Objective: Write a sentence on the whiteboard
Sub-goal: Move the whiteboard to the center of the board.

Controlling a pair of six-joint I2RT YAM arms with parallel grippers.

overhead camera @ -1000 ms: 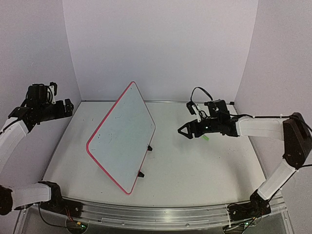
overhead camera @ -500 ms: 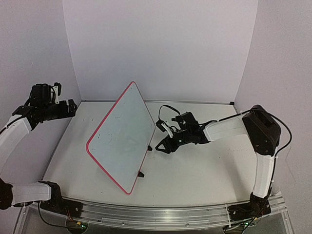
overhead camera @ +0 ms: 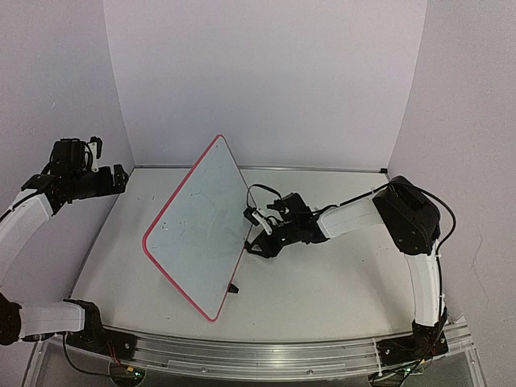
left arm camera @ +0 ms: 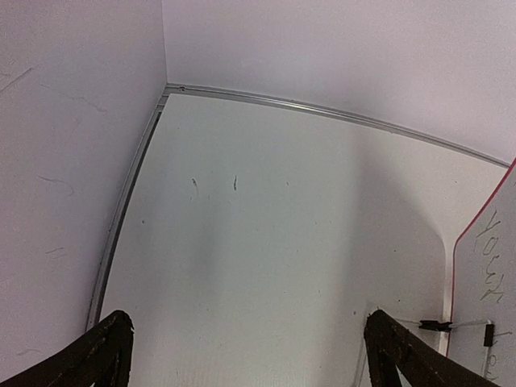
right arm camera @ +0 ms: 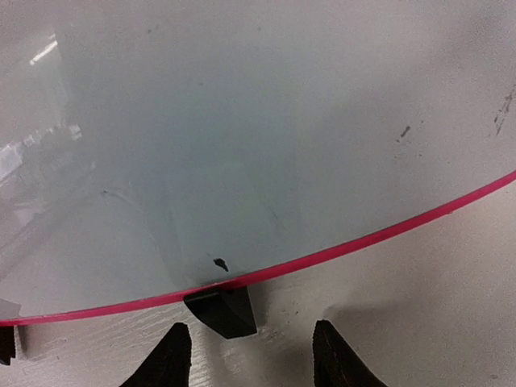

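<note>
The whiteboard [overhead camera: 201, 226], white with a red-pink rim, stands tilted on the table's left-middle. My right gripper [overhead camera: 256, 241] is low at its right edge. In the right wrist view the gripper [right arm camera: 252, 359] is open and empty, its fingers [right arm camera: 169, 361] either side of one black foot [right arm camera: 222, 311] under the rim, not touching it. My left gripper [overhead camera: 115, 178] is raised by the left wall, apart from the board, and shows open and empty [left arm camera: 250, 355]. Part of the sentence [left arm camera: 490, 262] shows as greenish handwriting on the board's edge [left arm camera: 451, 266]; I cannot read it.
White walls close the table on the left, back and right. A metal rail [overhead camera: 266, 355] runs along the near edge. The second black foot [overhead camera: 234, 288] stands nearer the front. A thin white pen-like thing with black ends [left arm camera: 455, 326] crosses the board's rim.
My right arm has reached left across the table, bringing its gripper from the right-middle down to the board's foot. The left arm has barely moved. The board has not moved.
</note>
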